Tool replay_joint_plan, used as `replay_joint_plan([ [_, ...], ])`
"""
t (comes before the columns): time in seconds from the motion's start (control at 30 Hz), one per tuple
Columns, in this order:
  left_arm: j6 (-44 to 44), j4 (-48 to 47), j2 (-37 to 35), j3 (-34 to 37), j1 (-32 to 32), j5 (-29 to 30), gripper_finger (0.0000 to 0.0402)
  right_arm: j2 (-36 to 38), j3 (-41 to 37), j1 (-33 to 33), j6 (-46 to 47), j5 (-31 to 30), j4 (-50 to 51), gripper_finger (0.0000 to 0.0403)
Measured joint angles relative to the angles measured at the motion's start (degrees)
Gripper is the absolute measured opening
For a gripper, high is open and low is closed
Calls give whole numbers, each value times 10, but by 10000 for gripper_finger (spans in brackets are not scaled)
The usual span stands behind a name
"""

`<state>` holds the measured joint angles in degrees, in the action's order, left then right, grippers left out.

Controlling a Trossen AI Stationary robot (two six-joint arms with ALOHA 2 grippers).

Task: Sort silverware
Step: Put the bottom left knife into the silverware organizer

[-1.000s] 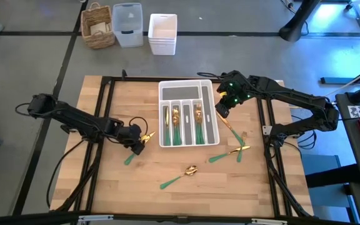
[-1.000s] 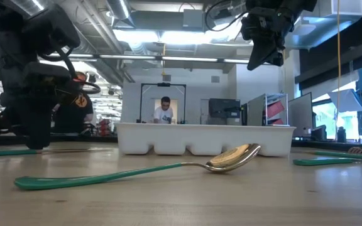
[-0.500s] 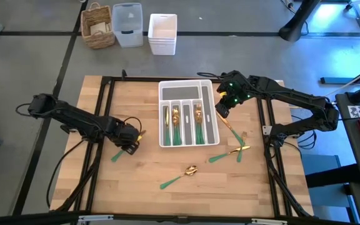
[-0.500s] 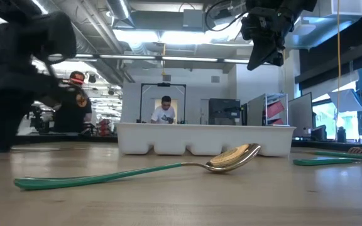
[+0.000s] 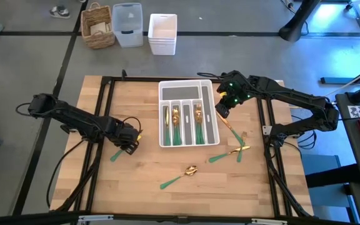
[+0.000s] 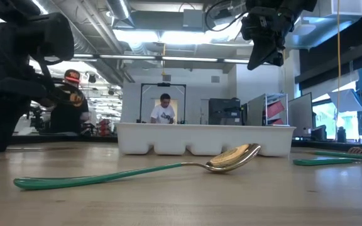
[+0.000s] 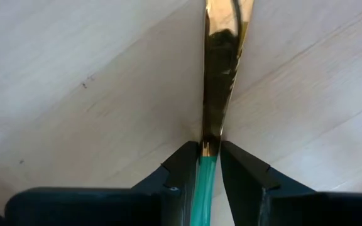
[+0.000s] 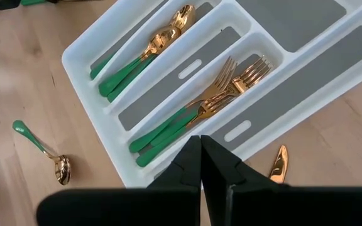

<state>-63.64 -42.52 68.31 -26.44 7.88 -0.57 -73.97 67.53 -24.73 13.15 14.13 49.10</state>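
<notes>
while right hand (image 5: 221, 110) hovers pressed together by tray (image 5: 186, 90), left hand (image 7: 210, 164) pinches utensil's green handle (image 7: 202, 185).

Light wood table (image 5: 142, 187) carrying a white cutlery tray (image 5: 187, 91) just beside the right gripper (image 5: 220, 111). Loose green-handled pieces near it, and a spoon (image 5: 179, 177) further out towards the front edge.

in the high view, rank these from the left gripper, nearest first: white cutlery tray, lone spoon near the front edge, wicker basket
From the left gripper:
1. White cutlery tray, just to its right.
2. Lone spoon, toward the front, right.
3. Wicker basket, on the floor beyond the table.
</notes>
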Motion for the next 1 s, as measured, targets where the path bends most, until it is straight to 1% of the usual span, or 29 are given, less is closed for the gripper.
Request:
replay_joint_plan([
  [0.37, 37, -3, 0, 0, 0, 4, 71, 0, 0, 0, 0, 0, 0, 5],
  [0.43, 24, -4, 0, 0, 0, 6, 63, 0, 0, 0, 0, 0, 0, 5],
  [0.53, -14, -3, 0, -1, 0, 11, 37, 0, 0, 0, 0, 0, 0, 5],
  [0.63, -33, -3, -1, -2, 0, 15, 13, 0, 0, 0, 0, 0, 0, 5],
  [0.7, -41, 3, -1, -2, 0, 25, 13, 0, 0, 0, 0, 0, 0, 5],
  [0.83, -54, 6, -1, -2, -1, 26, 23, 0, 0, 0, 0, 0, 0, 5],
  [1.0, -56, 13, -4, 0, -1, 22, 15, 0, 0, 0, 0, 0, 0, 5],
])
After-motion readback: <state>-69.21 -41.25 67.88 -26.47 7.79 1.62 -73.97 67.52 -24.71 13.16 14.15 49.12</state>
